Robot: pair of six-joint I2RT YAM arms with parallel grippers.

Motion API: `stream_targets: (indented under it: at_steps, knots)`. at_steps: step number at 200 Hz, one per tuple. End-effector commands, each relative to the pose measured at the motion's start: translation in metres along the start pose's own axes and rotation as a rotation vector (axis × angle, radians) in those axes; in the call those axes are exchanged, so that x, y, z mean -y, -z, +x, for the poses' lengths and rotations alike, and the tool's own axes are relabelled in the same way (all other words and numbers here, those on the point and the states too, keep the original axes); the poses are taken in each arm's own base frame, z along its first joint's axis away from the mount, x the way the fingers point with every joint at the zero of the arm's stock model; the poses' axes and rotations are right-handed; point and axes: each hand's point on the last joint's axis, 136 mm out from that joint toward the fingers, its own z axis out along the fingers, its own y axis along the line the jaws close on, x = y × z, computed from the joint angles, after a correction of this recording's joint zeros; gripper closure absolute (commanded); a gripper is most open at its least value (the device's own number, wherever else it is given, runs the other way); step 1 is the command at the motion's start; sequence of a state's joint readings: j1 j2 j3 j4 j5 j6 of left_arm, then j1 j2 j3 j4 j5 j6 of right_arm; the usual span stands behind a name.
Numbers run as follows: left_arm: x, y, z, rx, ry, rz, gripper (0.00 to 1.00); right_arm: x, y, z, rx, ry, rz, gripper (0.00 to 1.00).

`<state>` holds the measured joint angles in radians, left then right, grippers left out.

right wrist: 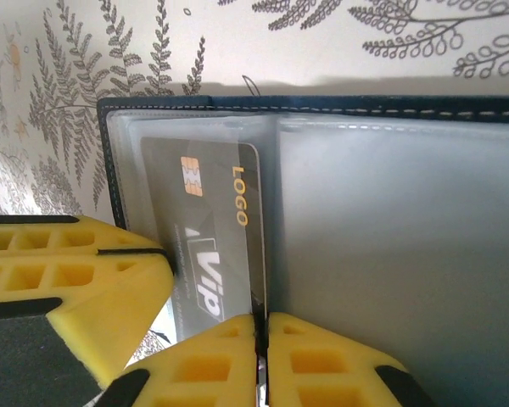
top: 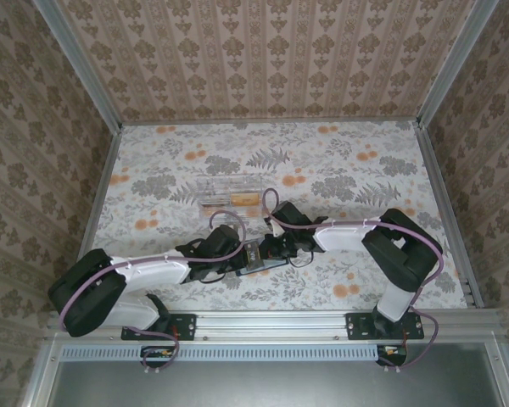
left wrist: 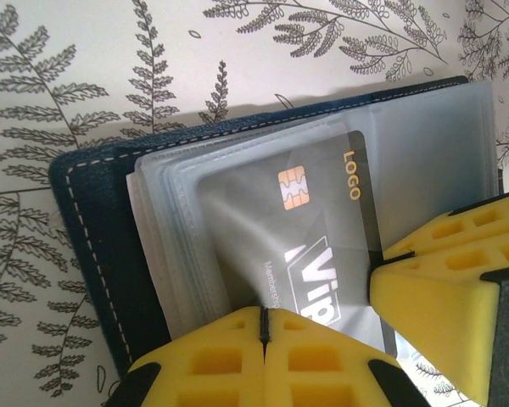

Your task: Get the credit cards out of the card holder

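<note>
The card holder (left wrist: 93,229) lies open on the table, navy with white stitching and clear sleeves (right wrist: 390,246). A grey credit card (left wrist: 322,195) with a gold chip, "LOGO" and "Vip" sits in the front sleeve. My left gripper (left wrist: 263,326) is shut on that sleeve's near edge, right at the card's long side; whether the pinch takes the card too I cannot tell. My right gripper (right wrist: 261,331) is closing on the card's (right wrist: 212,220) opposite long edge, beside the fold. Both grippers (top: 242,257) (top: 274,250) meet over the holder (top: 263,263) at the table's middle front.
A clear plastic box (top: 229,193) with orange and black strips stands just behind the holder. The floral tabletop (top: 339,161) is walled on three sides. The other gripper's yellow fingers (left wrist: 441,271) (right wrist: 76,280) crowd each wrist view.
</note>
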<state>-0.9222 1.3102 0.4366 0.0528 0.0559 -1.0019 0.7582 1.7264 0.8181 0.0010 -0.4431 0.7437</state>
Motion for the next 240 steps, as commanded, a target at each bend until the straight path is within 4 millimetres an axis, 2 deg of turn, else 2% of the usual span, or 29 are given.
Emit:
stream_targets:
  at_steps: [1, 15, 131, 171, 214, 240]
  knots:
    - [-0.021, -0.003, 0.016, -0.047, 0.008, -0.071, 0.95, -0.005, -0.001, 0.000, -0.003, -0.014, -0.042, 0.95]
    - [-0.022, -0.001, 0.015, -0.041, 0.004, -0.076, 0.95, -0.002, 0.001, -0.001, 0.003, -0.021, -0.042, 1.00]
    - [-0.036, 0.007, 0.013, -0.028, 0.018, -0.103, 0.96, 0.025, 0.010, -0.003, 0.038, -0.099, -0.039, 1.00]
    - [-0.026, 0.009, 0.008, -0.023, 0.008, -0.073, 0.97, 0.023, 0.007, -0.003, 0.027, -0.100, -0.051, 1.00]
    - [-0.002, 0.017, -0.001, 0.000, -0.033, -0.015, 0.95, 0.006, 0.001, -0.003, 0.005, -0.067, -0.083, 1.00]
    - [0.001, 0.019, -0.003, 0.004, -0.043, -0.012, 0.95, 0.002, -0.003, -0.003, -0.003, -0.061, -0.086, 1.00]
